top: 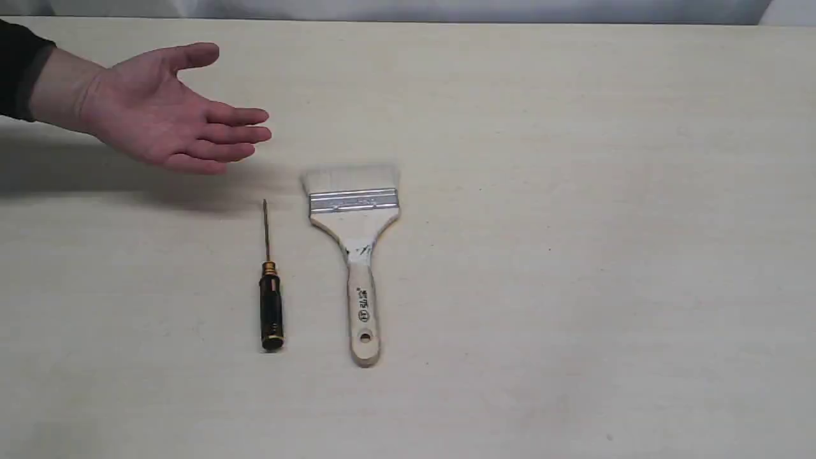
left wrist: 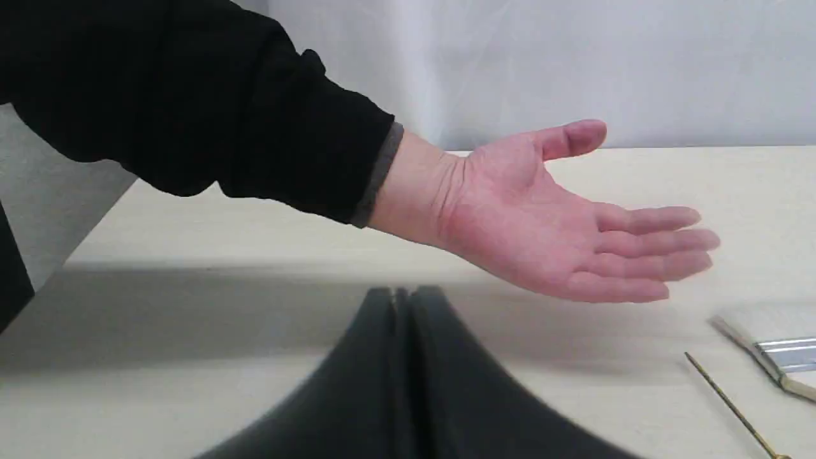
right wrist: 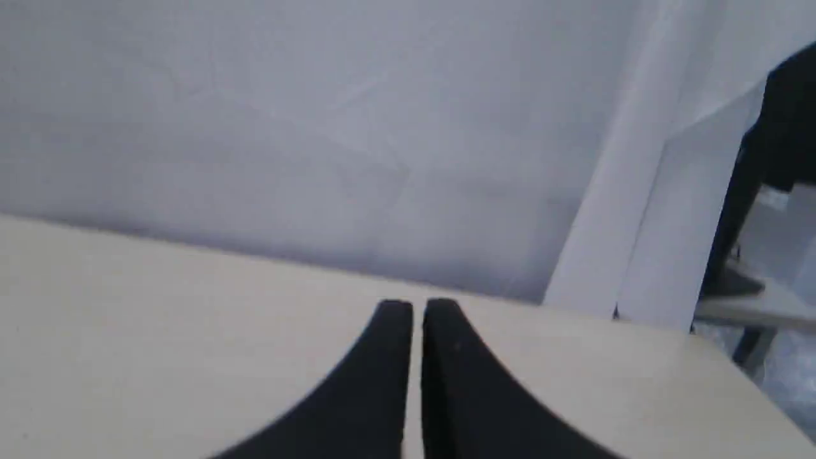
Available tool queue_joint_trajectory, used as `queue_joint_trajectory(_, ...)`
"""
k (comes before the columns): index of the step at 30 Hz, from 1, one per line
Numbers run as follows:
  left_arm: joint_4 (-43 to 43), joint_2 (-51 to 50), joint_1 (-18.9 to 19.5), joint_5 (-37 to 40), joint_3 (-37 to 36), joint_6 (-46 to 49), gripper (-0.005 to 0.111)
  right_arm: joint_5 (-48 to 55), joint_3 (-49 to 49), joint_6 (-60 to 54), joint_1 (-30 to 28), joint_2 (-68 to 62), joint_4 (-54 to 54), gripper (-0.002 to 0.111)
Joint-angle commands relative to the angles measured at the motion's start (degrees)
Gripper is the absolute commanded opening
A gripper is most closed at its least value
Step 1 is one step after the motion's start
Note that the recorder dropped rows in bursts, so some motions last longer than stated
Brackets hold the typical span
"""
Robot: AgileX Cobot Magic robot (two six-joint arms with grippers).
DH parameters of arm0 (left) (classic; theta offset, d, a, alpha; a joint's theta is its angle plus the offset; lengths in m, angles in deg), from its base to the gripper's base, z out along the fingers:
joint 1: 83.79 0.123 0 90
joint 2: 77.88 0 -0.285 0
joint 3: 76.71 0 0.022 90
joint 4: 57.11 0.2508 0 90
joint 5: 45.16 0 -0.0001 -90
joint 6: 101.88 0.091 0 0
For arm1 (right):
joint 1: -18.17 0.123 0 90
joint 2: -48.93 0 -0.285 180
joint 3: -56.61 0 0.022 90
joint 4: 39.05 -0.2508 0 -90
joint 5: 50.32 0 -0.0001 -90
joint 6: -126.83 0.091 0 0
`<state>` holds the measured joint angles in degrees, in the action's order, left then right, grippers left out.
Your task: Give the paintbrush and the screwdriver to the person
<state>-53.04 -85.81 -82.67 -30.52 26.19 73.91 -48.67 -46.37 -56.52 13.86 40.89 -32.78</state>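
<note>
Exterior view: the pale beige surface (top: 574,255) carries both tools near its centre. The wide flat paintbrush with pale bristles, silver metal ferrule and light wooden handle (top: 355,242) lies flat. Its bristles point toward the far edge, and the handle end with the hole points toward the near edge. The small slim screwdriver with black handle, gold bands and thin shaft (top: 270,299) lies just beside the brush on its left. It runs roughly parallel to the brush, with its tip toward the far edge. The two tools do not touch.

The person's bare open hand with dark sleeve (top: 159,111) is held palm up at the far left, fingers directed toward the brush. The fingertips are near the left corner of the bristles but apart from both tools. The hand's shadow falls on the surface beneath it and reaches toward the screwdriver tip.

Left wrist view: the black left gripper (left wrist: 401,293) has its fingers pressed together and holds nothing. It sits over a shaded part of the surface. The open hand (left wrist: 542,223) is beyond it. The screwdriver shaft (left wrist: 733,408) and a corner of the brush (left wrist: 778,350) lie past the fingertips of the hand.

Right wrist view: the black right gripper (right wrist: 417,306) is drawn to a narrow slit and holds nothing. Ahead of it are surface, a grey-white backdrop (right wrist: 287,127) and a black frame post (right wrist: 739,210) beyond the surface edge.
</note>
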Motion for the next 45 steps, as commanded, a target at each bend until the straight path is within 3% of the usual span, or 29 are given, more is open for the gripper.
queue_joint_trajectory(1,-0.13,0.14,-0.47,-0.43,-0.12,-0.12,0.000,-7.06,0.20,-0.51,-0.29,0.25,0.70,0.005)
queue_joint_trajectory(4,-0.13,0.14,-0.47,-0.43,-0.12,-0.12,0.000,-15.06,0.20,0.07,-0.29,0.25,0.70,0.005)
queue_joint_trajectory(7,-0.13,0.14,-0.47,-0.43,-0.12,-0.12,0.000,-24.61,0.20,8.63,-0.29,0.25,-0.66,0.005)
queue_joint_trajectory(11,-0.13,0.14,-0.47,-0.43,-0.12,-0.12,0.000,-29.52,0.20,40.70,-0.29,0.25,-3.82,0.005)
queue_joint_trajectory(15,-0.13,0.14,-0.47,-0.43,-0.12,-0.12,0.000,-29.59,0.20,59.35,-0.29,0.25,-0.96,0.005)
queue_joint_trajectory(20,-0.13,0.14,-0.47,-0.43,-0.12,-0.12,0.000,-31.75,0.20,61.46,-0.29,0.25,11.38,0.005)
queue_joint_trajectory(25,-0.13,0.14,-0.47,-0.43,-0.12,-0.12,0.000,-31.99,0.20,62.03,-0.29,0.25,7.78,0.005)
queue_joint_trajectory(26,-0.13,0.14,-0.47,-0.43,-0.12,-0.12,0.000,-31.92,0.20,61.81,-0.18,0.25,11.53,0.005)
queue_joint_trajectory(28,-0.13,0.14,-0.47,-0.33,-0.12,-0.12,0.000,-32.04,-2.95,64.13,-0.18,0.25,29.55,0.005)
queue_joint_trajectory(31,-0.24,0.14,-0.47,-0.30,-0.12,-0.12,0.000,-32.85,-9.92,78.32,-0.29,-2.99,57.60,0.013)
queue_joint_trajectory(36,-0.24,0.14,-0.47,-0.30,-0.12,-0.12,0.000,-33.55,-20.99,90.41,-0.29,-12.86,71.80,0.032)
queue_joint_trajectory(42,-0.24,0.14,-0.47,-0.30,-0.12,-0.12,0.000,-31.19,-35.11,105.44,-0.29,-27.93,93.68,0.033)
queue_joint_trajectory(45,-0.24,0.14,-0.47,-0.30,-0.12,-0.12,0.000,-30.66,-37.97,100.65,-0.25,-35.89,93.68,0.033)
